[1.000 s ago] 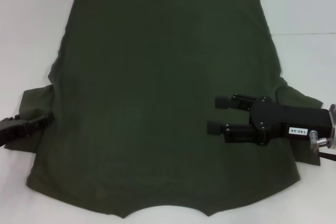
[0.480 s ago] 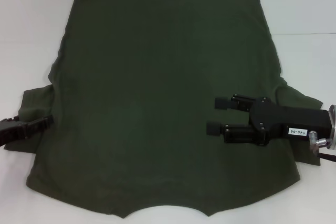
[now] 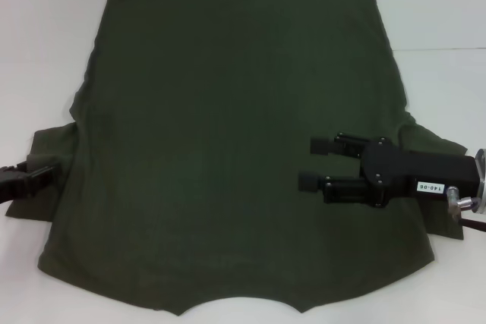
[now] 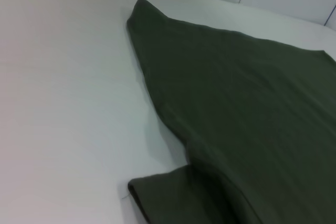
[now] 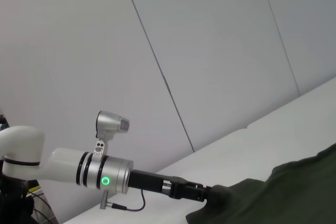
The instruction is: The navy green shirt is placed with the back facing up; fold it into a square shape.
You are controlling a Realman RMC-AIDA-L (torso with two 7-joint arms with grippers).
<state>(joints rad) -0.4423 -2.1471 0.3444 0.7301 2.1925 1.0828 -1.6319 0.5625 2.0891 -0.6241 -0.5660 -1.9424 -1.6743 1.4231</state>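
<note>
The navy green shirt (image 3: 228, 134) lies spread flat on the white table (image 3: 45, 36), hem at the far edge and neck cutout at the near edge. My right gripper (image 3: 307, 163) is over the shirt's right side near the sleeve (image 3: 437, 149), open, with its fingers pointing left and nothing between them. My left gripper (image 3: 47, 174) lies low over the left sleeve (image 3: 45, 146) at the picture's left edge. The right wrist view shows that left gripper (image 5: 202, 192) at the sleeve's edge (image 5: 231, 195). In the left wrist view I see the shirt's body (image 4: 252, 119) and the sleeve (image 4: 163, 198).
Bare white table (image 4: 63, 103) lies to the left of the shirt, and a strip of it to the right (image 3: 448, 51). A white panelled wall (image 5: 210, 51) stands behind the table. The left arm's silver wrist (image 5: 105, 174) reaches in from the side.
My left gripper has drawn back to the left across the sleeve. The right gripper has barely shifted, and the shirt lies as before.
</note>
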